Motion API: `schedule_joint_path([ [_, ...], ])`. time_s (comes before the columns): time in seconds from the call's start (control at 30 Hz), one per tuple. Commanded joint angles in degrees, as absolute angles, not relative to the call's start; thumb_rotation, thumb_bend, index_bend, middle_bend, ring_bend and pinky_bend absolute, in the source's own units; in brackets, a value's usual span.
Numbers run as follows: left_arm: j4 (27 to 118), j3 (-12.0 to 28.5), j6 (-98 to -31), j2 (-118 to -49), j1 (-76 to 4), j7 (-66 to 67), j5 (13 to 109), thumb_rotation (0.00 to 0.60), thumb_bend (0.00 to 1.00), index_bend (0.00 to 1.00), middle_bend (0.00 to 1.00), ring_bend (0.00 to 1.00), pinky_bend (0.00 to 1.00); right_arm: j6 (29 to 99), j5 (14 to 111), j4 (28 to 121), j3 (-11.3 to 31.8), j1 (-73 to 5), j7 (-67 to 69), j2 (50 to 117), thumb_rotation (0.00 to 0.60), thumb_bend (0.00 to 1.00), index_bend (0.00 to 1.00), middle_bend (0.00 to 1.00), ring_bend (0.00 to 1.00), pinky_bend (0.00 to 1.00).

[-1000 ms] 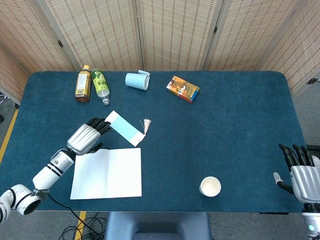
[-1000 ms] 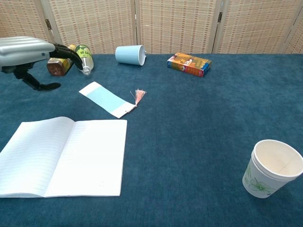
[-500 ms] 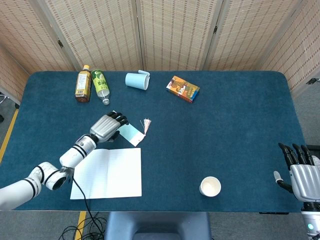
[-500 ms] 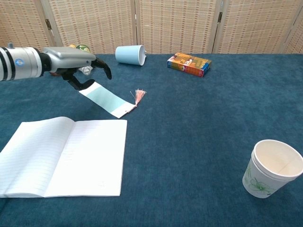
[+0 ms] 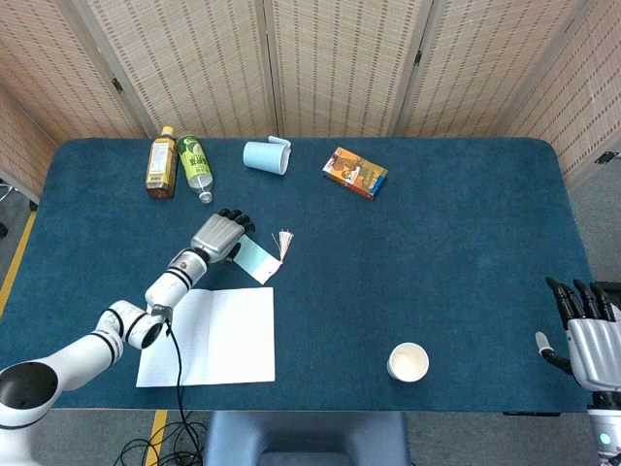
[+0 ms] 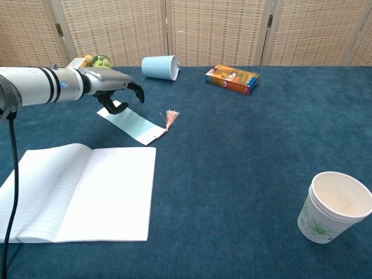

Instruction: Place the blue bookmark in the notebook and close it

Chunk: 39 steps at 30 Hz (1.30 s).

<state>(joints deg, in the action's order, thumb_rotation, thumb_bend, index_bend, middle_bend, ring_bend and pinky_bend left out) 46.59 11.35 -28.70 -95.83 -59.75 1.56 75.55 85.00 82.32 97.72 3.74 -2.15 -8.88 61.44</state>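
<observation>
**Blue counter, left hand over the bookmark**

Woven screens back the blue counter [image 5: 446,243]. Reaching low from the left, the left hand [image 6: 113,88] hovers over the blue bookmark's [image 6: 135,125] far end, fingers curled and apart, holding nothing. This one pale-blue strip with a pink tassel lies flat just beyond the one open notebook [image 6: 78,192]. Near the counter's edge, the right hand [image 5: 589,340] hovers upright, fingers apart, empty.

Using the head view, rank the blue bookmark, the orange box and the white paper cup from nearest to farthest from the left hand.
From the left hand:
1. Blue bookmark: right beside the hand, partly under it.
2. Orange box: toward the table's far edge, right of the hand.
3. White paper cup: near the front edge, far to the right.
</observation>
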Motion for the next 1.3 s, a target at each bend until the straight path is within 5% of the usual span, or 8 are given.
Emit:
schedule_joint_path([
  [0.03, 43.9, 10.8, -27.7, -97.6, -60.5, 2.8, 74.3, 0.600, 0.66, 0.25, 0.20, 0.12, 0.18, 85.1, 82.3, 97.7, 3.8, -2.1, -8.8, 61.4, 0.600, 0.29, 0.05, 0.17, 0.07, 0.04],
  [0.83, 34.1, 10.7, -24.6, -102.9, -61.8, 14.7, 64.8, 0.600, 0.66, 0.26, 0.21, 0.12, 0.17, 85.4, 80.6, 97.2, 3.8, -1.0, -8.4, 61.5, 0.600, 0.29, 0.05, 0.17, 0.08, 0.08],
  [1.3, 50.3, 8.0, -27.7, -92.5, -56.4, 20.1, 60.3, 0.600, 0.66, 0.37, 0.34, 0.16, 0.17, 86.5, 81.6, 96.2, 3.4, -0.3, -7.3, 62.0, 0.600, 0.29, 0.05, 0.17, 0.08, 0.09],
])
